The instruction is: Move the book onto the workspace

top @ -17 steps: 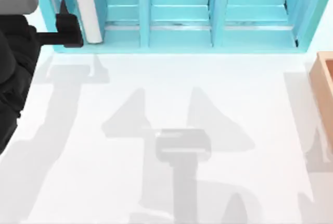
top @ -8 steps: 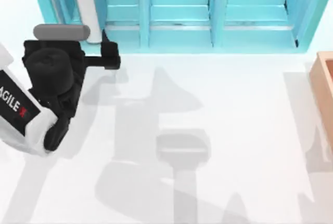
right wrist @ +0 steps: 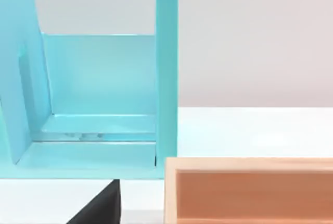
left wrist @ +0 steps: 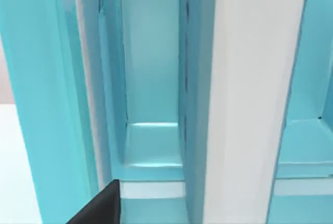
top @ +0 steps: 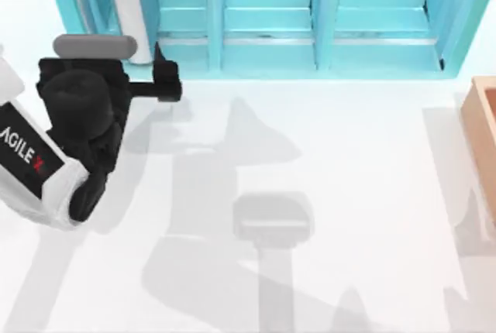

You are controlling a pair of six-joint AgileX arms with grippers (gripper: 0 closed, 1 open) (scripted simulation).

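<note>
- Workspace (top: 325, 193): white tabletop, takes up most of the top view from the middle down to the lower edge; grey arm shadows lie across its centre and lower left.
- Shelf (top: 267, 39): light-blue, compartmented, runs along the upper edge of the top view from upper left to upper right; dividers split it into several bays. Also seen close up in the left wrist view (left wrist: 151, 146) and farther off in the right wrist view (right wrist: 99, 114).
- Left arm (top: 54, 163): black w/ white link, at the left side of the top view, mid-height, reaching toward the shelf's left end.
- Wooden box (top: 482, 128): tan, at the right edge of the top view; its open top is in the lower right of the right wrist view (right wrist: 250, 190), just in front of the shelf's end wall.
- Book (top: 128, 19): stands upright in the shelf's leftmost bay, upper left of the top view, white page edges facing out, red-and-white mark at its far end. In the left wrist view (left wrist: 250, 99) the pages fill the right-centre.
- Left gripper (top: 143, 73): just in front of the book at the shelf's front edge; one dark finger (top: 165, 85) sits right of the book. Jaws apart or together: can't tell.
</note>
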